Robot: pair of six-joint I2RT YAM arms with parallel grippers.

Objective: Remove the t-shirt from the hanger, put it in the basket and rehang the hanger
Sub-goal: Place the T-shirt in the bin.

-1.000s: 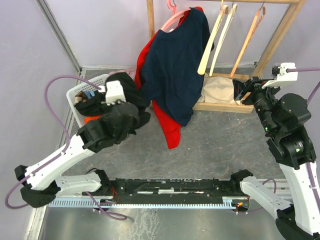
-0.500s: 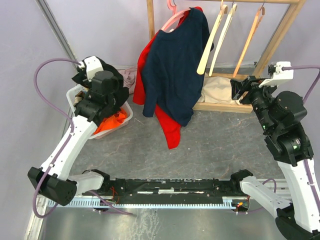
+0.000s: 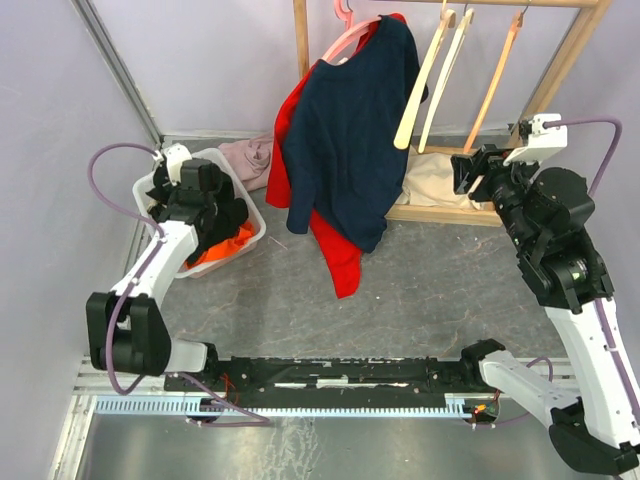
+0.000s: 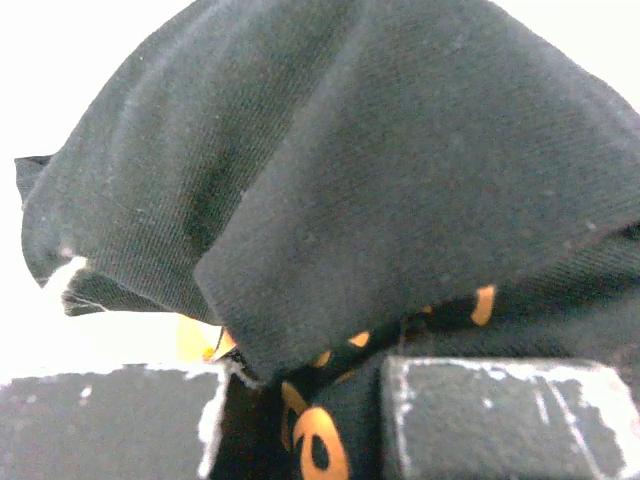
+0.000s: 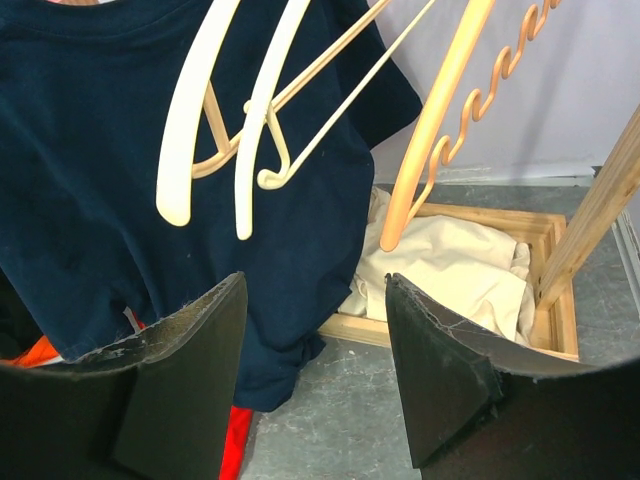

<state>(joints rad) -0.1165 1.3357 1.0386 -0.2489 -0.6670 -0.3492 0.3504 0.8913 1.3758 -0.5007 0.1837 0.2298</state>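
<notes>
A navy t-shirt [image 3: 345,140] hangs on a pink hanger [image 3: 345,35] on the wooden rack [image 3: 299,40], with a red t-shirt [image 3: 340,255] behind it. The navy shirt also shows in the right wrist view [image 5: 90,180]. My left gripper [image 3: 205,195] is down over the white basket [image 3: 215,155], shut on a black t-shirt with orange print [image 4: 330,200] that fills the gap between its fingers [image 4: 305,375]. My right gripper [image 3: 470,172] is open and empty, right of the navy shirt, facing it across the rack base [image 5: 315,290].
Two cream hangers [image 3: 425,85] and a wooden hanger [image 3: 495,85] hang bare on the rack's right side. A cream cloth [image 3: 435,180] lies in the rack's base frame. An orange garment [image 3: 225,243] lies in the basket. A pink cloth [image 3: 250,155] lies behind it.
My left arm swung the black t-shirt left and back, then lowered it into the basket. My right gripper moved slightly left.
</notes>
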